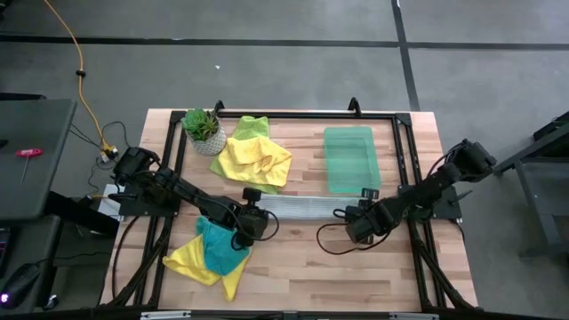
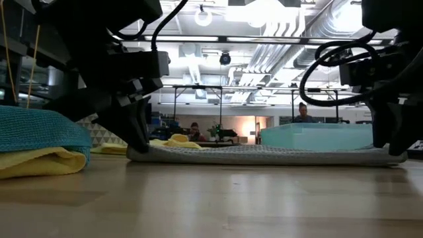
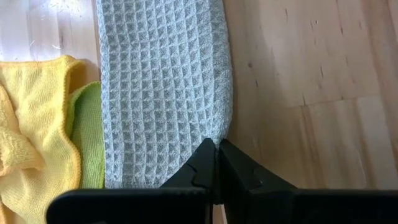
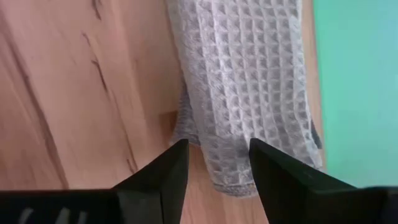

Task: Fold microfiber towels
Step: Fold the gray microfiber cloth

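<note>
The left gripper [image 3: 217,149] is pinched tight on one end of the grey towel [image 1: 302,206], apparently anchoring it; at the far end, the right gripper [image 4: 214,165] straddles the edge, fingers apart, likely to grasp.

No text, label, brand or number could be read in any view. The towels, the tray and the table carried no legible markings.
</note>
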Action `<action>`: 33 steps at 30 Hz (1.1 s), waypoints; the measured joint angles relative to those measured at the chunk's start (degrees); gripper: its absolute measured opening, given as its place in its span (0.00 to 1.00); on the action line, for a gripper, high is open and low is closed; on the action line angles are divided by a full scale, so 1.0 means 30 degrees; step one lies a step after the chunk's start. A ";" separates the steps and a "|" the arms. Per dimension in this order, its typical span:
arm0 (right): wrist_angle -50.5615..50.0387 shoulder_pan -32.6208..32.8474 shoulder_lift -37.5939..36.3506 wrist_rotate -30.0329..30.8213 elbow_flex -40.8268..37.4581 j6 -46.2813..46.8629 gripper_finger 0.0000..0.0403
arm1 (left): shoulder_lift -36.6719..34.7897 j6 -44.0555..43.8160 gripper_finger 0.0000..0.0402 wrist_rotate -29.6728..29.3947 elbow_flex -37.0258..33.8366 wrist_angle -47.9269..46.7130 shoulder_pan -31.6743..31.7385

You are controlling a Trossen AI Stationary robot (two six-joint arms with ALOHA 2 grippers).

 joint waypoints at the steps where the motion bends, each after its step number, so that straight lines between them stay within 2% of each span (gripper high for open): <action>1: 0.0039 0.0000 0.0000 -0.0011 0.0000 -0.0190 0.40 | 0.0000 0.0000 0.00 0.0005 0.0000 0.0000 0.0000; 12: -0.0338 -0.0131 0.0168 -0.0424 0.0022 -0.2406 0.40 | 0.0000 -0.0051 0.00 0.0007 0.0000 0.0008 0.0007; 18: -0.0495 -0.0131 0.1495 -0.0684 0.0024 -0.3695 0.40 | 0.0000 -0.0051 0.00 0.0007 0.0007 0.0058 0.0007; 27: -0.0844 -0.0117 0.2364 -0.0448 0.0170 -0.3888 0.39 | 0.0000 -0.0007 0.00 0.0015 0.0007 0.0069 0.0012; 30: -0.1032 -0.0117 0.2147 -0.0431 0.0151 -0.4050 0.35 | 0.0000 -0.0007 0.00 0.0022 0.0007 -0.0042 0.0015; 33: -0.1078 -0.0117 0.2106 -0.0407 0.0131 -0.3646 0.24 | 0.0000 -0.0068 0.00 0.0032 0.0007 -0.0199 0.0007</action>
